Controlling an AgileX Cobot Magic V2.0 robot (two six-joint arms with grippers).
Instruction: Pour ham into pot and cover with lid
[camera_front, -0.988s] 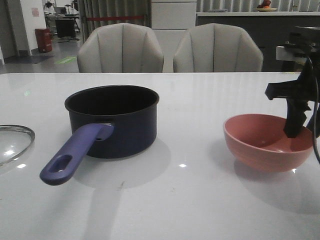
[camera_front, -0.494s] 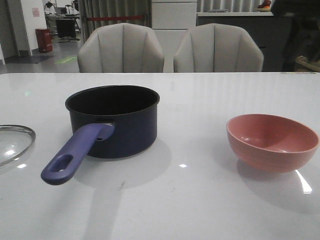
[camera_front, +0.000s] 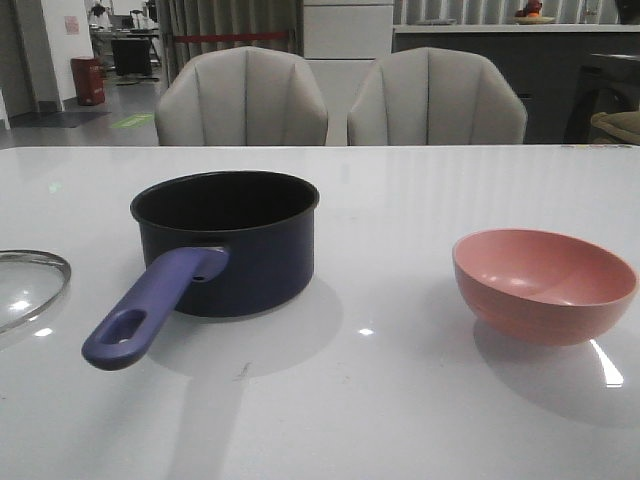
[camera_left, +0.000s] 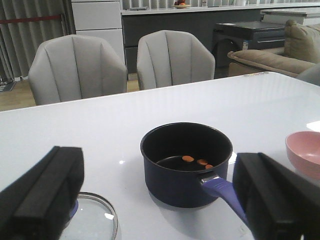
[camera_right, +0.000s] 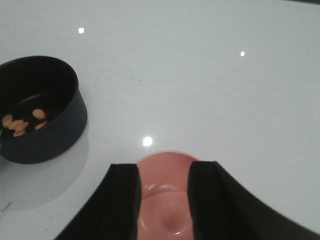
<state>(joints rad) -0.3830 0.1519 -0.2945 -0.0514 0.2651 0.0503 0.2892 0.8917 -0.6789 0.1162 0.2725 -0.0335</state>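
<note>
The dark navy pot (camera_front: 235, 250) stands left of the table's middle, its purple-blue handle (camera_front: 150, 305) pointing toward the front. The ham (camera_left: 197, 161), a few orange pieces, lies on the pot's black bottom and also shows in the right wrist view (camera_right: 22, 121). The glass lid (camera_front: 25, 285) lies flat at the table's left edge, beside the pot. My left gripper (camera_left: 159, 195) is open wide and empty, held above the lid (camera_left: 92, 220) and short of the pot (camera_left: 170, 182). My right gripper (camera_right: 163, 172) is open and empty above the pink bowl (camera_right: 164, 200). Only the tip of my right gripper shows in the front view.
The empty pink bowl (camera_front: 545, 285) stands upright on the right of the white table (camera_front: 400, 400). Two grey chairs (camera_front: 340, 100) stand behind the table's far edge.
My right gripper, which reached into the pink bowl a second ago, has lifted almost out of the front view. The bowl now stands free on the table. Pot and lid have not moved.
</note>
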